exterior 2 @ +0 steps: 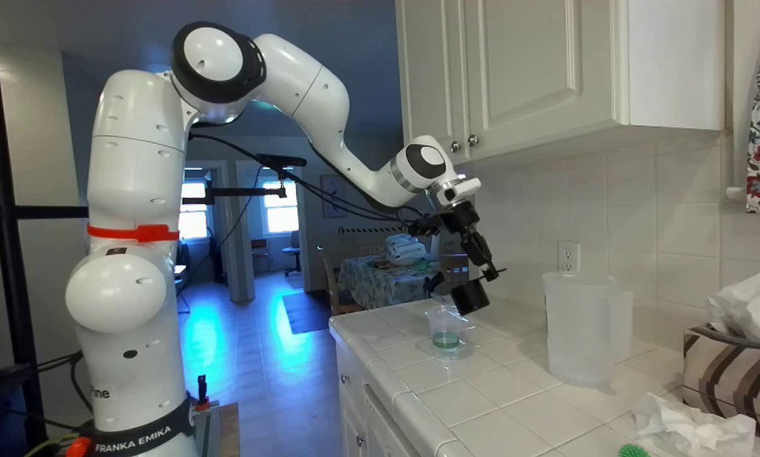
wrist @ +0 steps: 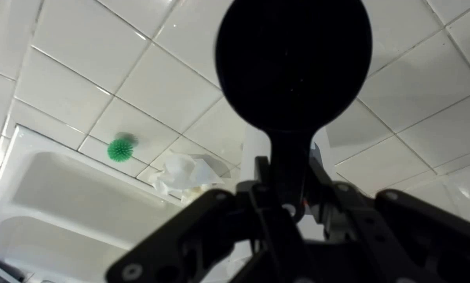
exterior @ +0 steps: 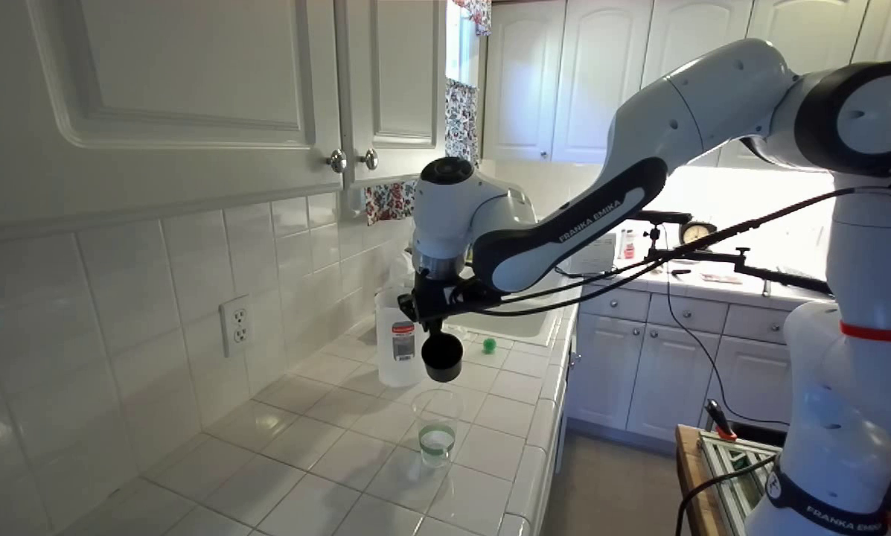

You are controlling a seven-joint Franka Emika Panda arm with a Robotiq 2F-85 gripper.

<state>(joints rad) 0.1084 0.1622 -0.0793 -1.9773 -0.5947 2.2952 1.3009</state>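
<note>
A black measuring cup [wrist: 293, 63] hangs from my gripper [wrist: 288, 165], whose fingers are shut on its handle. In both exterior views the measuring cup [exterior: 442, 357] [exterior 2: 470, 297] is in the air above the tiled counter, visibly tilted. Its inside is too dark to show any contents. Below it on the counter stands a clear plastic cup [exterior: 438, 439] [exterior 2: 446, 330] with a green band, upright and apart from the black cup. Close behind my gripper [exterior: 432, 324], in an exterior view, is a large translucent jug [exterior: 399, 365] with a label.
A green spiky ball [wrist: 120, 150] and crumpled tissue [wrist: 181, 173] lie near the sink [wrist: 81, 184]. A striped tissue box [exterior 2: 735, 374] is by the jug [exterior 2: 580, 330]. White cabinets [exterior: 192, 89] overhang the counter, and a tiled wall [exterior: 155, 320] bounds it.
</note>
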